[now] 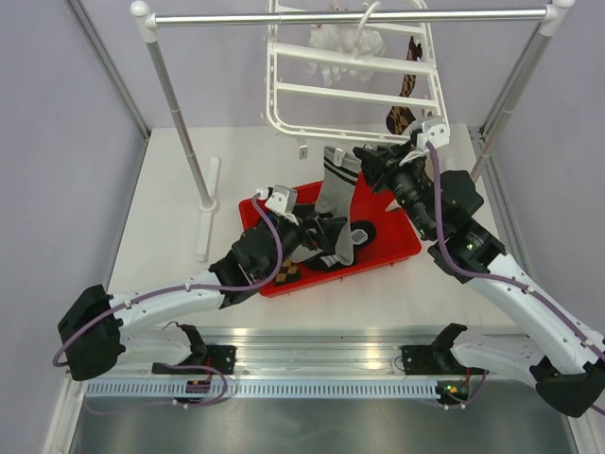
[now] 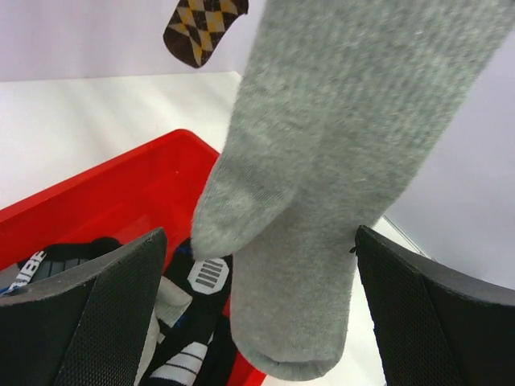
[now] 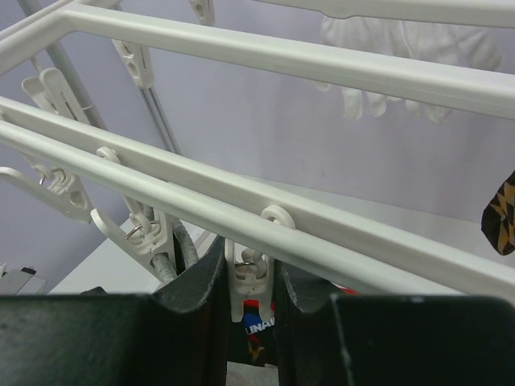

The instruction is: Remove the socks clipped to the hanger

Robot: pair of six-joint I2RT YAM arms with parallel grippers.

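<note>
A grey sock [image 1: 336, 184] hangs from the lower edge of the white hanger [image 1: 354, 93], its toe over the red tray [image 1: 402, 253]. My left gripper [image 1: 315, 235] is open around the toe [image 2: 314, 201], fingers [image 2: 105, 297] apart from the fabric. My right gripper [image 1: 371, 159] is shut on a white clip [image 3: 251, 277] under a hanger bar [image 3: 241, 213]. Grey fabric [image 3: 175, 261] hangs in the clip just left of it. A brown-mustard argyle sock [image 1: 401, 118] hangs further right; it also shows in both wrist views [image 2: 201, 28] [image 3: 500, 213].
Black socks with white and blue marks [image 1: 345, 241] [image 2: 193, 338] lie in the tray. A white glove-like cloth [image 1: 345, 47] [image 3: 394, 48] hangs high on the hanger. The silver rail stand [image 1: 180, 123] carries the hanger, with its foot [image 1: 206, 218] left of the tray.
</note>
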